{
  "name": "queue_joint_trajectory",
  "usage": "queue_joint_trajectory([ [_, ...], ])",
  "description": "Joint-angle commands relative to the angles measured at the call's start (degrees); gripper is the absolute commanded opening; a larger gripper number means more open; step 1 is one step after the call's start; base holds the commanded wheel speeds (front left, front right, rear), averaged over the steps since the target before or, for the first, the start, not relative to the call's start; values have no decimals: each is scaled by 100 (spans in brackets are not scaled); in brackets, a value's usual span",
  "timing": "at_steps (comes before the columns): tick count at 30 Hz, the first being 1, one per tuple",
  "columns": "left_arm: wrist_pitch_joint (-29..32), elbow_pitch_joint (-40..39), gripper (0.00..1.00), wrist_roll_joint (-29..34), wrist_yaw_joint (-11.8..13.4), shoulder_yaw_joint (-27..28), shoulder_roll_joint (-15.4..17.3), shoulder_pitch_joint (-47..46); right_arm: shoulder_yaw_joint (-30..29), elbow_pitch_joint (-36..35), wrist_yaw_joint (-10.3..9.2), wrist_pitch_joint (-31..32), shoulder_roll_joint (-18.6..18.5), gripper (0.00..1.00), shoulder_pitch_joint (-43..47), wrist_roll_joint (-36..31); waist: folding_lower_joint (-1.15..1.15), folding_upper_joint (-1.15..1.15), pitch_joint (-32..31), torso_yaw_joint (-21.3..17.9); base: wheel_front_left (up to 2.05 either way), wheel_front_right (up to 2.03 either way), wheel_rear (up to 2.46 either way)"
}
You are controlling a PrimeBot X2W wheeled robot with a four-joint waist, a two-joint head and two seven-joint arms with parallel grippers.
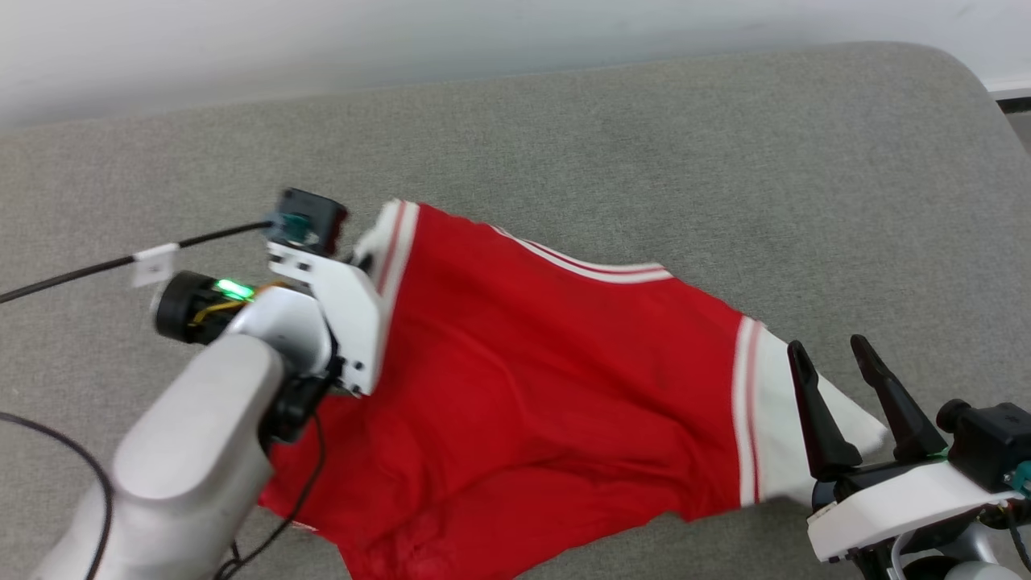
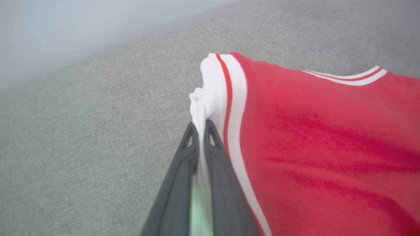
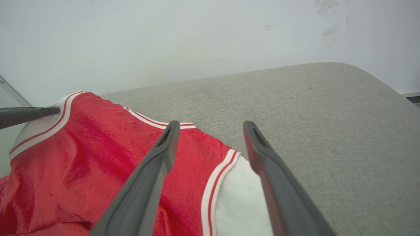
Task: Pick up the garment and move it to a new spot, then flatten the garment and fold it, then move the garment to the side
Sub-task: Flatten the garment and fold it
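Observation:
The garment (image 1: pixel 548 379), a bright red T-shirt with white sleeves and red-white stripe trim, lies spread across the grey surface. In the left wrist view my left gripper (image 2: pixel 200 126) is shut on the garment's (image 2: pixel 321 137) white sleeve, which bunches between the two dark fingers. The left arm's wrist covers those fingers in the head view, at the garment's upper left corner. My right gripper (image 1: pixel 834 346) stands open over the other white sleeve at the lower right. In the right wrist view the right gripper (image 3: pixel 211 123) straddles the garment's (image 3: pixel 98 157) white sleeve, nothing pinched.
The grey cushioned surface (image 1: pixel 644 145) runs wide behind and to the right of the shirt, ending at a pale wall. Its rounded corner lies at the far right (image 1: pixel 958 64). A black cable (image 1: pixel 97 270) trails left from the left wrist.

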Motion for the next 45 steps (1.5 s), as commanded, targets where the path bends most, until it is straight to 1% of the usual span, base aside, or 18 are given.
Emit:
queue_joint_trajectory([
  [1, -114, 39, 0, 36, 84, 102, 94, -64, -16, -15, -2, 16, 19, 100, 9, -12, -1, 0, 4, 24, 0, 0, 0],
  [5, -283, 211, 0, 44, 465, 419, 331, 61, -62, -57, -2, 59, 26, 100, 3, -14, -1, 0, 84, 60, 0, 0, 0],
  [7, -279, 364, 0, -46, 577, 521, 420, 220, -76, -61, -2, 71, 34, 100, -3, 10, -1, 0, 136, 70, 0, 0, 0],
  [8, -233, 542, 45, -242, 585, 573, 307, 422, -104, -5, -2, 38, 26, 100, -29, 54, -1, 0, 192, 100, 0, 0, 0],
  [9, -279, 588, 100, -240, 555, 561, 313, 458, -109, 3, -2, 34, 28, 100, -39, 51, -1, 0, 200, 105, 0, 0, 0],
  [11, -503, 645, 100, -301, 566, 603, 213, 545, -115, -26, -2, -1, 27, 100, -90, -4, -1, 0, 202, 125, 0, 0, 0],
  [16, -1580, 562, 100, -247, 669, 788, 11, 844, -135, -152, -2, -34, -7, 100, -80, -149, -1, 0, 13, 205, 0, 0, 0],
  [19, -2147, 384, 100, -250, 800, 910, -71, 1126, -154, -222, -2, 5, -9, 100, 4, -219, -1, 0, -184, 282, 0, 0, 0],
  [22, -2499, 129, 100, -303, 953, 1031, -76, 1500, -181, -277, -2, 67, 8, 100, 92, -240, -1, 0, -398, 369, 0, 0, 0],
  [24, -2528, -79, 100, -347, 1037, 1081, -38, 1764, -200, -317, -2, 129, 21, 100, 167, -248, -1, 0, -512, 431, 0, 0, 0],
  [27, -2140, -378, 100, -502, 1045, 1045, 134, 2083, -203, -369, -2, 220, 37, 100, 254, -256, -1, 0, -641, 510, 0, 0, 0],
  [31, -1158, -760, 100, -745, 878, 827, 464, 2344, -204, -442, -2, 304, 46, 100, 318, -256, -1, 0, -666, 552, 0, 0, 0],
  [35, -243, -1080, 100, -965, 799, 659, 791, 2460, -148, -488, -2, 361, 61, 100, 326, -220, -1, 0, -534, 509, 0, 0, 0],
  [39, 336, -1189, 100, -1073, 716, 529, 947, 2339, -144, -445, -2, 345, 81, 100, 286, -158, -1, 0, -318, 440, 0, 0, 0],
  [42, 641, -1039, 100, -1160, 580, 396, 914, 2199, -137, -384, -2, 319, 88, 100, 213, -118, -1, 0, -200, 378, 0, 0, 0],
  [43, 770, -944, 84, -1199, 519, 338, 881, 2163, -138, -359, -2, 304, 93, 100, 193, -97, -1, 0, -179, 363, 0, 0, 0],
  [44, 901, -850, 46, -1237, 460, 264, 851, 2154, -131, -337, -2, 289, 96, 100, 174, -91, -1, 0, -163, 346, 0, 0, 0],
  [45, 993, -761, 31, -1285, 403, 195, 796, 2158, -131, -311, -2, 286, 98, 100, 153, -92, -1, 0, -156, 333, 0, 0, 0],
])
